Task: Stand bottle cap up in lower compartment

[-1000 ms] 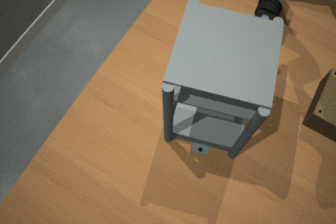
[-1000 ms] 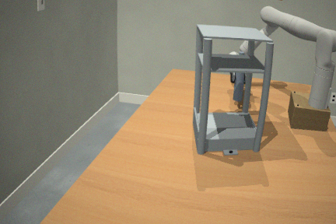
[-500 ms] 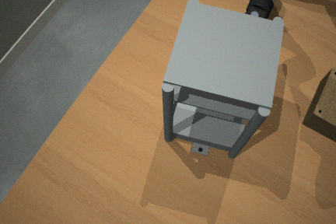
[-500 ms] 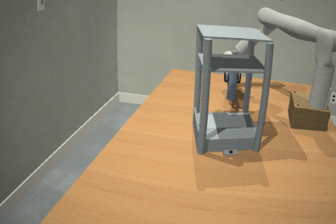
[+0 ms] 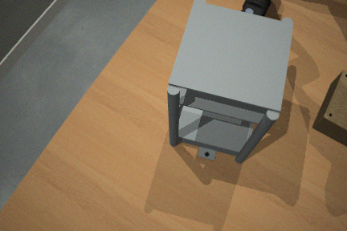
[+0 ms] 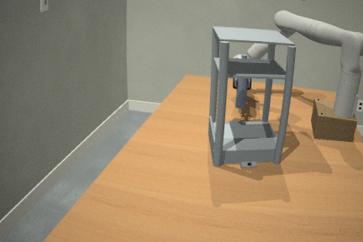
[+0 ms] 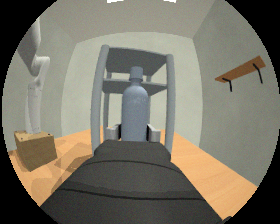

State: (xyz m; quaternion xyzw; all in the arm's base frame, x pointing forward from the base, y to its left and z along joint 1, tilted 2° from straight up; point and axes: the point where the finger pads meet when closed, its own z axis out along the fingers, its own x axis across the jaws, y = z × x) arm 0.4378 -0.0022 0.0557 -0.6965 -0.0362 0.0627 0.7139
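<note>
The grey-blue bottle [image 6: 241, 98] [image 7: 134, 106] hangs cap up in my gripper [image 6: 242, 85] [image 7: 134, 133], which is shut on its body. In the exterior view I see it through the posts of the grey shelving unit [image 5: 233, 54] [image 6: 252, 35] [image 7: 99, 97], on the unit's robot-facing side and clear above the table [image 5: 120, 154] [image 6: 168, 182]. In the top view the unit's top hides the bottle; only the gripper's black body [image 5: 257, 2] shows past the top's far edge. In the wrist view the unit stands straight ahead behind the bottle. The lower compartment's floor [image 5: 218, 134] [image 6: 252, 132] is bare.
A brown block [image 5: 335, 110] [image 6: 332, 121] [image 7: 34, 147] carrying the arm's base stands on the table beside the unit. A small tab [image 5: 206, 152] [image 6: 249, 164] sticks out from the unit's closed base. A wall shelf [image 7: 240, 72] hangs on the right wall in the wrist view.
</note>
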